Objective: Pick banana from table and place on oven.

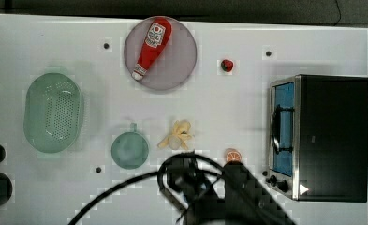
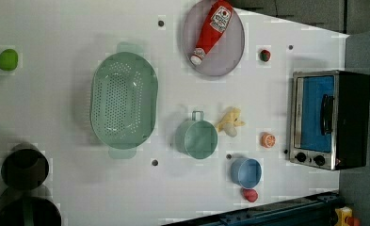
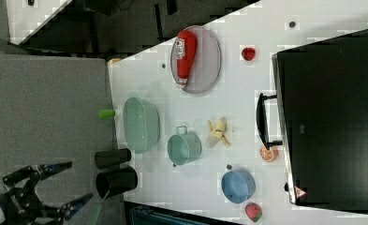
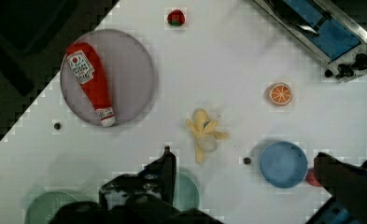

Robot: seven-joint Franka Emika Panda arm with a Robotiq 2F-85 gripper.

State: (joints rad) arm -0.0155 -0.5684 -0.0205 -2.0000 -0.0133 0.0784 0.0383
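The banana (image 1: 178, 135) (image 2: 230, 122) (image 3: 217, 132) (image 4: 203, 133), pale yellow with splayed peel strips, lies on the white table (image 1: 247, 108) next to a teal cup (image 1: 129, 150). The oven (image 1: 331, 136) (image 2: 331, 120) (image 3: 331, 117) (image 4: 321, 32) stands at the top view's right, black-topped, its blue glass door facing the banana. My arm (image 1: 200, 187) hangs over the table at the top view's bottom edge, just short of the banana. In the wrist view my gripper (image 4: 243, 156) is open wide, high above the table, holding nothing.
A ketchup bottle (image 1: 152, 47) lies on a grey plate (image 1: 181, 61). A green colander (image 1: 53, 112) sits at the top view's left. An orange slice (image 1: 233, 155) lies near the oven's knobs. A blue bowl (image 2: 245, 172), a strawberry (image 1: 226, 65) and black cups (image 2: 25, 165) also stand around.
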